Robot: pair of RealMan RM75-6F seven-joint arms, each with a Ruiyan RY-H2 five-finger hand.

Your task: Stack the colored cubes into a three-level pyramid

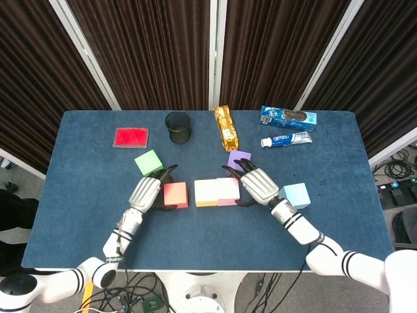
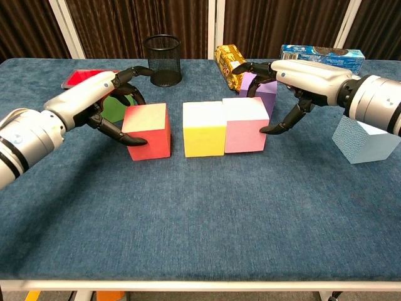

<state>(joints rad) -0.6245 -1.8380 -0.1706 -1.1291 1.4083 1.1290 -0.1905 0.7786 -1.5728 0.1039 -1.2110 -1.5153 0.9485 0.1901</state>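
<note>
The blue cloth-covered table [image 1: 78, 215] fills both views, and the action sits just front of its centre. The left hand [image 1: 144, 193] is cupped against the outer side of the red foam cube [image 2: 148, 131], thumb on its front face and fingers over the back top edge, gripping it. That cube stands a little apart from the yellow foam cube [image 2: 204, 128], a clear strip of cloth between them.

On the other side, the right hand [image 1: 256, 184] curls round the pink foam cube [image 2: 245, 124], with dark fingertips [image 2: 270, 128] on its right face and others reaching over the back. Pink and yellow are flush, side touching side, forming a row parallel to the front edge.

Behind the pink cube, partly hidden by the right hand, sits the purple foam cube [image 1: 239, 158]. The light blue foam cube [image 1: 296, 194] rests alone toward the right edge. The green foam cube [image 1: 148, 162] lies behind the left hand, toward the left half.

Along the back edge: a black mesh cup [image 1: 178, 127], a gold foil snack packet [image 1: 225, 127], a blue biscuit box [image 1: 288, 117], a toothpaste tube [image 1: 287, 139] just in front of it, and a flat red pad [image 1: 131, 137] toward the back-left corner.
</note>
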